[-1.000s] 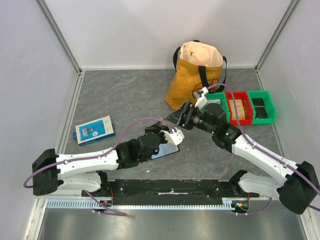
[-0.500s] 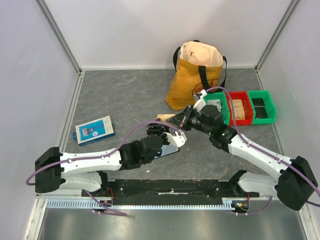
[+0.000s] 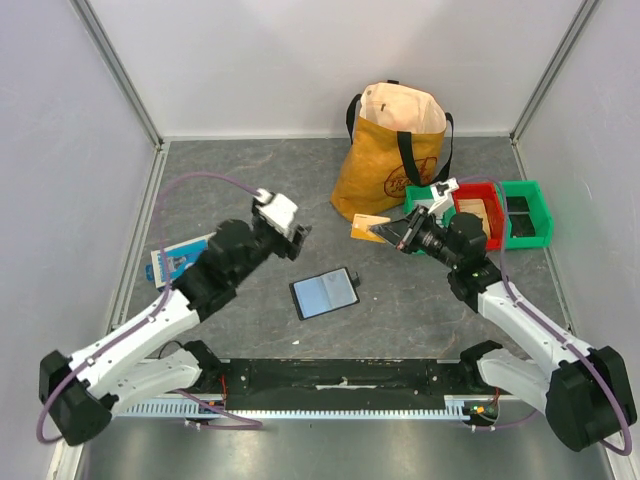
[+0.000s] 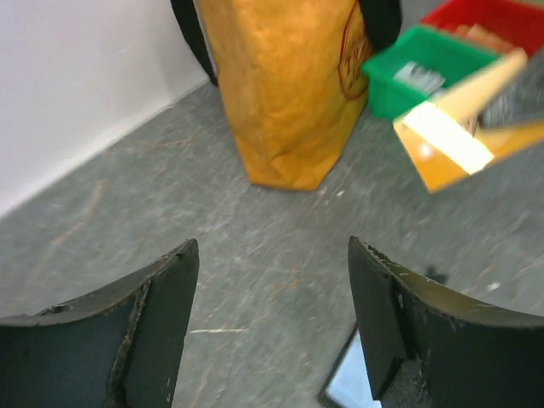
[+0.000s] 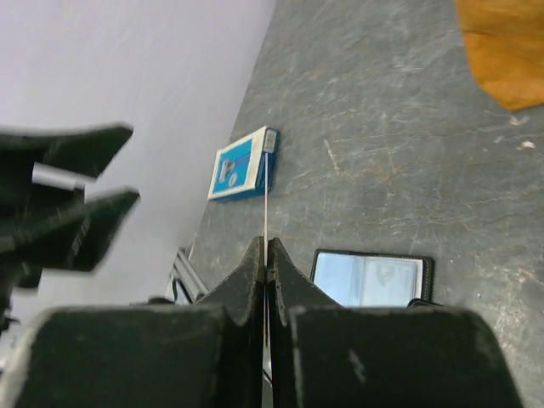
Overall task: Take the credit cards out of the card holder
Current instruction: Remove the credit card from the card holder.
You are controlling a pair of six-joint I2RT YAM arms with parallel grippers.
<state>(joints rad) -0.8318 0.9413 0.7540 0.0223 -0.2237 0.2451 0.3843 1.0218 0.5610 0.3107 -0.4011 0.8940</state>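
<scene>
- Lying open and flat on the table [image 3: 240, 170], the holder [image 3: 324, 294] sits nearest the arm bases, close to the middle. Its long axis runs about 9 to 3 o'clock, with the 3 o'clock end tipped slightly far.
- Its inside faces up and shows pale cards [image 5: 367, 280], so I judge the task only part done.
- The left gripper [image 3: 297, 236] hangs above the table with its jaws spread and nothing between them. The holder lies at its 5 o'clock, and this arm is the nearer one to it.
- The right gripper [image 3: 393, 233] is clamped on the orange card [image 3: 368, 224], held in the air clear of the table. The holder lies at its 7 to 8 o'clock, further off than from the left gripper.
- The orange card sticks out from that gripper toward 9 o'clock, its long axis about 9 to 3. The right wrist view sees it edge-on, a thin line between the closed jaws.
- Going back for the pale cards would, I think, call for a descent onto the holder's open face, working along its long axis.
- Further out, the box [image 3: 175, 262] lies partly under the left arm. The bins [image 3: 528, 212] are at the right gripper's 3 o'clock and the bag [image 3: 385, 150] at its 12.
</scene>
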